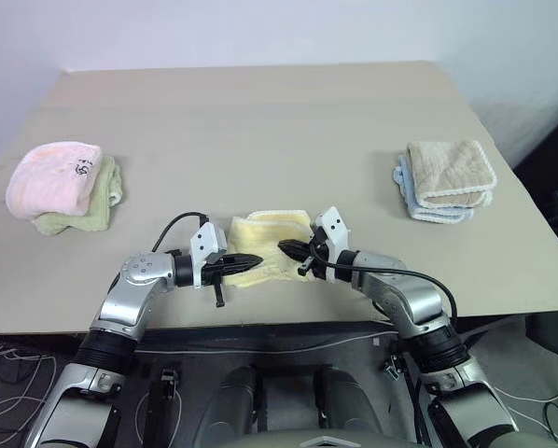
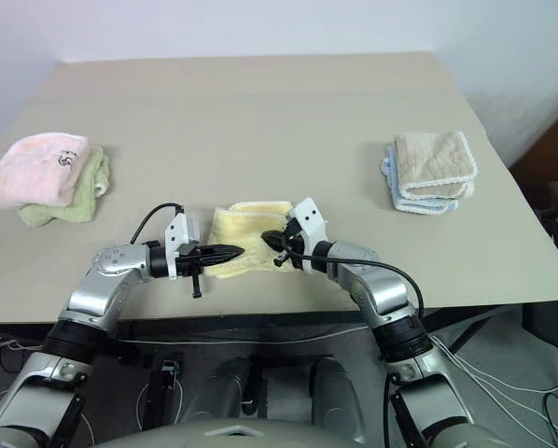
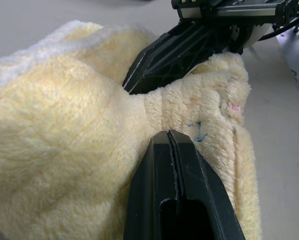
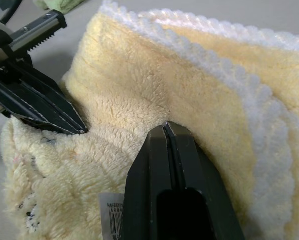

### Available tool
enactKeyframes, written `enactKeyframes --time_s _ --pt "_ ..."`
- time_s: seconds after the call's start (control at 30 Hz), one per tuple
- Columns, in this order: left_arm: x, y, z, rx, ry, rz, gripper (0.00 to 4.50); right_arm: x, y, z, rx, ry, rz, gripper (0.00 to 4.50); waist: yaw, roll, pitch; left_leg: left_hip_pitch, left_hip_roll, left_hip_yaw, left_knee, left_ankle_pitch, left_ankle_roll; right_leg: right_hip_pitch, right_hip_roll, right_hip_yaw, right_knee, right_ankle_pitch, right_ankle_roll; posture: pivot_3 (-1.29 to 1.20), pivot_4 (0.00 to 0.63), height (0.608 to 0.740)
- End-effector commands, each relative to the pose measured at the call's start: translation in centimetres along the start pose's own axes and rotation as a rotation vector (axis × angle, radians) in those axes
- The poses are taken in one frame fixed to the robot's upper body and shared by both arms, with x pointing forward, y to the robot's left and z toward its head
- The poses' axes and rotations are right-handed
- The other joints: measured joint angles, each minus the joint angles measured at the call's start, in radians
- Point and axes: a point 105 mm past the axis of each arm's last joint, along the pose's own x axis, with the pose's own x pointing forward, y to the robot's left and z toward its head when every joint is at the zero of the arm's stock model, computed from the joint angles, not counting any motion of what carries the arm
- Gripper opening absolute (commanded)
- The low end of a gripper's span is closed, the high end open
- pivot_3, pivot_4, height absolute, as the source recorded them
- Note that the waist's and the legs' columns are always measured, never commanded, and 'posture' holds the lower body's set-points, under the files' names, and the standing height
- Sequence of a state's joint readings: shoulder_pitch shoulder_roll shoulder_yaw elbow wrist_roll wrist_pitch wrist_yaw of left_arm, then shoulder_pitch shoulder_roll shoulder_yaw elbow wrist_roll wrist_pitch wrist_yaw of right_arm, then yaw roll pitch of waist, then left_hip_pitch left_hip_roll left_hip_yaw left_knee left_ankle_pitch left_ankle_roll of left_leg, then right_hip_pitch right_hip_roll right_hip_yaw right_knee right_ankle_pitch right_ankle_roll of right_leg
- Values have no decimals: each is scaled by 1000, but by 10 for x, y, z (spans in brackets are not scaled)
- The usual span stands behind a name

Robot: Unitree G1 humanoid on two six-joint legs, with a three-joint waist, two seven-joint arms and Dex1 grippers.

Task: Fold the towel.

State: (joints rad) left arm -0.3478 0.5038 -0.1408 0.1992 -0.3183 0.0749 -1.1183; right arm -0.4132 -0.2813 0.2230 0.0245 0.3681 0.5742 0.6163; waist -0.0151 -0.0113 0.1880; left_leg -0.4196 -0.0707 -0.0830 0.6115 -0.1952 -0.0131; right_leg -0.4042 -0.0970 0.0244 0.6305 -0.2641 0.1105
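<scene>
Near the table's (image 1: pixel 260 121) front edge, both arms reach inward, forearms about level, meeting over the pale yellow towel (image 1: pixel 270 233), which lies bunched there. The left gripper (image 1: pixel 246 261) is clenched on the towel's near left part; the right gripper (image 1: pixel 291 249) is clenched on its near right part, beside a small white tag (image 4: pixel 111 214). Farther left sits a pink towel (image 1: pixel 53 177) on a light green towel (image 1: pixel 97 201); farther right, a beige towel (image 1: pixel 450 171) on a pale blue one (image 1: pixel 428 210).

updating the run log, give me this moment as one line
task: fold towel | left gripper: shut on towel | right gripper: shut on towel | towel: bunched, near table edge
</scene>
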Motion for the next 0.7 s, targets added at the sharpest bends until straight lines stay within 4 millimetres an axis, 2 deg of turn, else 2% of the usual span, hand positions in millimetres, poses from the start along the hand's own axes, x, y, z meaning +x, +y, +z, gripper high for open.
enactKeyframes --time_s 0.03,0.1,0.27,0.37,0.43,0.5,0.57,0.63,0.7 --pt "-4 7 7 -20 -32 34 0 -9 -6 15 21 -38 24 613 0 0 0 0 0 0 0 0 0 0 0 0 0 0 0 0 150 740" --pt "-7 8 11 -44 -47 39 0 -15 1 29 14 -60 91 1194 1 0 0 0 0 0 0 1 2 0 0 0 0 1 2 0 150 740" --pt "-23 12 42 -123 -158 50 1557 -41 19 54 -46 -53 242 2917 2 0 0 -7 0 0 1 2 3 -4 0 0 1 2 4 0 150 740" --pt "-37 19 66 -144 -230 89 2550 -53 18 59 -62 -26 260 3924 0 0 1 -7 0 0 0 2 3 -4 0 0 1 2 4 0 150 740" --pt "-46 22 74 -143 -238 121 3215 -60 13 63 -49 -19 259 4500 0 0 1 -7 0 0 0 2 3 -4 0 0 1 2 4 0 150 740" --pt "-51 22 76 -136 -224 140 3889 -64 7 65 -18 -23 248 4500 1 0 1 -7 0 0 0 2 3 -4 0 0 1 2 4 0 150 740" --pt "-57 27 68 -110 -164 215 4477 -64 -8 51 10 47 195 4500 2 0 1 -7 0 0 0 2 3 -4 0 0 1 2 4 0 150 740" --pt "-59 29 59 -80 -104 259 4477 -64 -17 43 39 87 166 4500 2 0 1 -7 0 0 0 2 3 -3 0 0 0 2 3 0 150 740" --pt "-56 15 53 -57 -65 213 4477 -62 -27 39 151 104 138 4500 0 0 1 -7 0 0 0 2 3 -4 0 0 0 2 3 0 150 740"
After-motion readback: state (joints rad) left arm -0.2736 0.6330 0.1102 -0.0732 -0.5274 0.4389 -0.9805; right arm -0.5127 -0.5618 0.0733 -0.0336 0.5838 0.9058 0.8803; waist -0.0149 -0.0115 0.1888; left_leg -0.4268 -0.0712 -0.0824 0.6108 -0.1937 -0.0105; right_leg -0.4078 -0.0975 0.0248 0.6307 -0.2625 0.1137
